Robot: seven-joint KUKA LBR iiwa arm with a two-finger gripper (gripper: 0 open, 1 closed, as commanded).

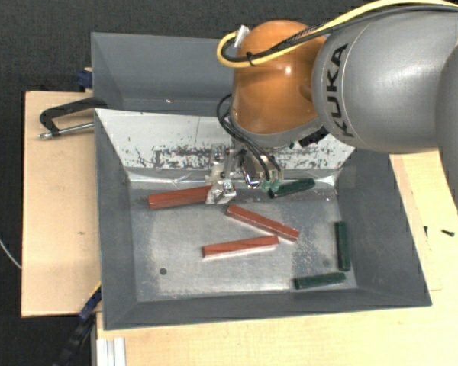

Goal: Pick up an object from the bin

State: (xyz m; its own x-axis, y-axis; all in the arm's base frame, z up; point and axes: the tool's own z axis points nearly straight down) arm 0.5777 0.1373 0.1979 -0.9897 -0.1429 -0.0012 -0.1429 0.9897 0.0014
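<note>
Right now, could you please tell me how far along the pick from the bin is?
Done: the gripper is low at the back of the bin, between the right end of a red-brown stick and a dark green stick. In hand: nothing looks lifted; both sticks lie on the floor. Left: a sure grip and the lift out.

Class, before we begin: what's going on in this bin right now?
The arm's gripper is down at the back of the bin, between the end of a red bar and a green bar. Whether it grips either cannot be told. Two more red bars lie mid-bin, and two more green bars sit near the right front corner.
</note>
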